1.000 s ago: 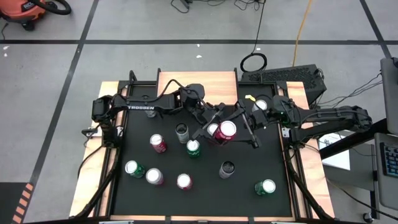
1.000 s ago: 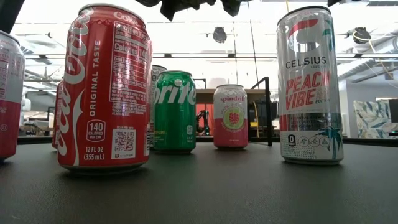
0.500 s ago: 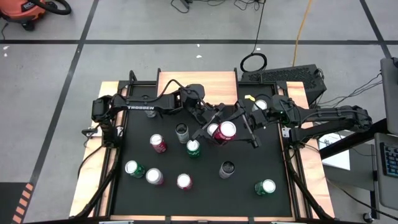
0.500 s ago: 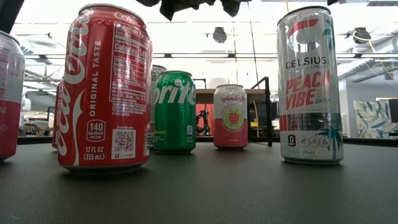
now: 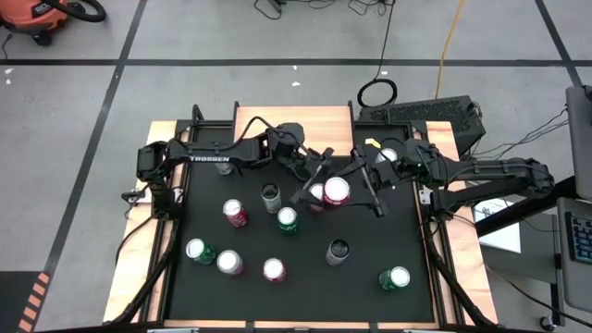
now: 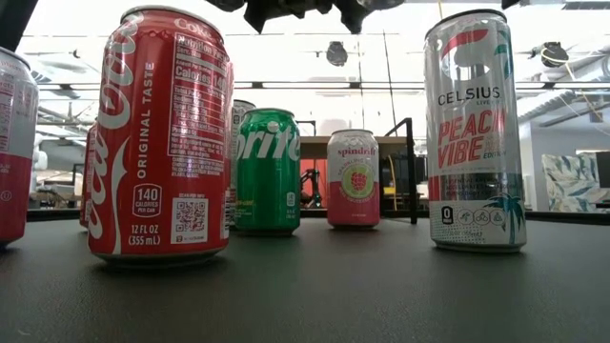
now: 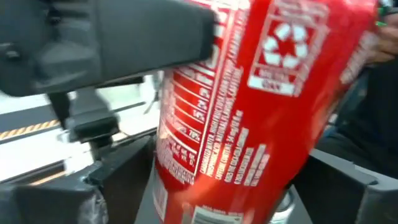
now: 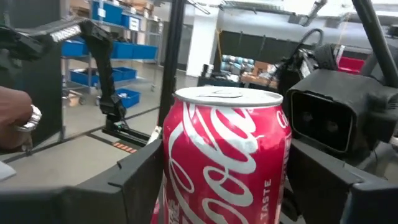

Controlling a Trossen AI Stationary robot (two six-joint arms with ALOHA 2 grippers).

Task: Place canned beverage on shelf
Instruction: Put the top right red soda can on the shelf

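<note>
High view: red can [image 5: 336, 191] in right claw [image 5: 359, 190], left claw [image 5: 314, 178] spread.

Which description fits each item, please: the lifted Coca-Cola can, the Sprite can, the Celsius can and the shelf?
Things:
1. lifted Coca-Cola can
2. Sprite can
3. Celsius can
4. shelf

Descriptions:
A. light wood top, at the far edge of the black mat
B. between the fingers of the right end effector
C. green, standing on the mat
D. silver, tall and slim, standing on the mat

Pairs: 1-B, 2-C, 3-D, 4-A
</note>
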